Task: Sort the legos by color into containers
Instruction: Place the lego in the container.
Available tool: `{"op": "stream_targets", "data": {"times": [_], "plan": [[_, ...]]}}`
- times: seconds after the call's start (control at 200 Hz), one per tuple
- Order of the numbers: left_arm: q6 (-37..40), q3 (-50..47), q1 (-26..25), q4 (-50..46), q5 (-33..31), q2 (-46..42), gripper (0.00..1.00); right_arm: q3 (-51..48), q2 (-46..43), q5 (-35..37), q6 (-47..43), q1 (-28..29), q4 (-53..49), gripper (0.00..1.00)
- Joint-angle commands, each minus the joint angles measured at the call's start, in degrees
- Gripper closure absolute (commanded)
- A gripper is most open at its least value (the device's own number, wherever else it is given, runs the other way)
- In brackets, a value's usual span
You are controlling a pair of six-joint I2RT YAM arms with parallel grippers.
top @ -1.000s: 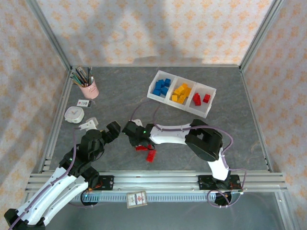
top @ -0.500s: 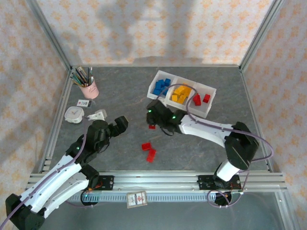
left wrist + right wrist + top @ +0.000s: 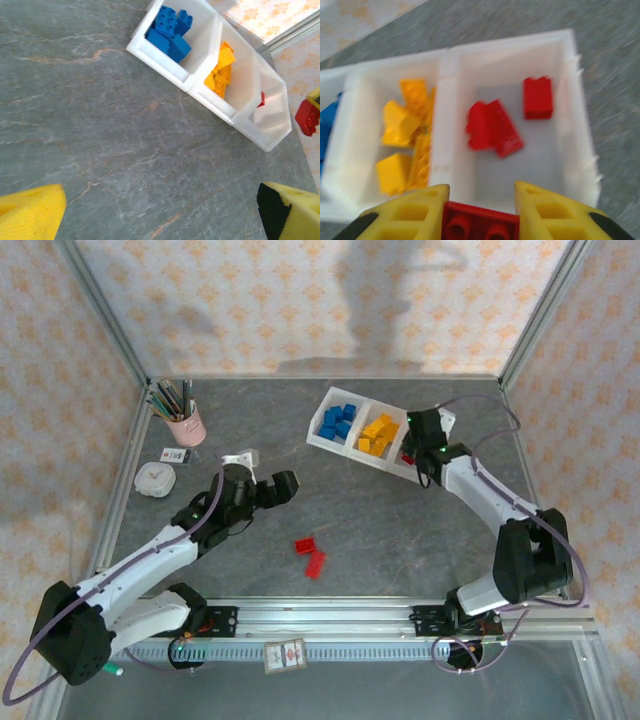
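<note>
The long white tray (image 3: 350, 453) sits in the upper right-centre of the overhead view, lying on a slant. Its left compartment holds the blue bricks (image 3: 338, 422) and its middle one the yellow bricks (image 3: 377, 434). The right gripper (image 3: 420, 448) hangs over the third compartment at the tray's right end. In the right wrist view that gripper (image 3: 480, 212) is clamped on a red brick (image 3: 477, 224), which sits studs-up between the two yellow fingers at the bottom edge of the frame. Just above it the compartment wall (image 3: 442, 125) separates the yellow pile from the sorted red bricks (image 3: 492, 129). These are a cluster near the middle and one more piece apart in the upper right corner.

Two loose red bricks (image 3: 310, 554) lie on the grey table (image 3: 400, 530), just beside each other, at lower centre and well apart from the tray. The left gripper (image 3: 285, 487) is up and to the left of them, near but not touching. In the left wrist view its fingertips (image 3: 30, 210) stand wide apart with nothing between them (bare tabletop shows in the gap).

A pink pencil cup (image 3: 186, 426) stands at upper left.
</note>
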Motion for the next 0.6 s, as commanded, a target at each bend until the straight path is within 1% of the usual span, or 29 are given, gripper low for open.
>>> {"op": "stream_targets", "data": {"times": [0.0,0.12,0.235,0.31,0.425,0.505,0.591], "plan": [[1.7,2.7,0.4,3.6,2.1,1.9,0.01,3.7,4.7,3.0,-4.3,-2.1,2.0,0.68],[2.1,3.7,0.4,3.7,2.2,3.0,0.01,8.0,9.9,4.9,-5.7,-3.9,1.4,0.68],[2.3,3.7,0.4,3.9,1.7,3.1,0.01,10.5,12.6,4.7,-6.8,-4.6,1.8,0.57],[2.5,3.8,0.4,3.7,1.2,2.9,0.01,12.5,13.8,3.7,-7.3,-4.7,0.9,0.53],[2.6,3.7,0.5,3.4,0.4,2.2,0.01,12.8,13.1,1.2,-7.7,-4.5,0.9,0.45],[2.5,3.5,0.5,2.9,-0.4,1.4,0.01,12.5,11.9,-1.2,-7.8,-3.9,0.4,0.44],[2.1,2.6,0.5,2.2,-1.4,0.1,0.01,10.9,9.8,-1.8,-8.2,-1.2,0.3,0.42]]}}
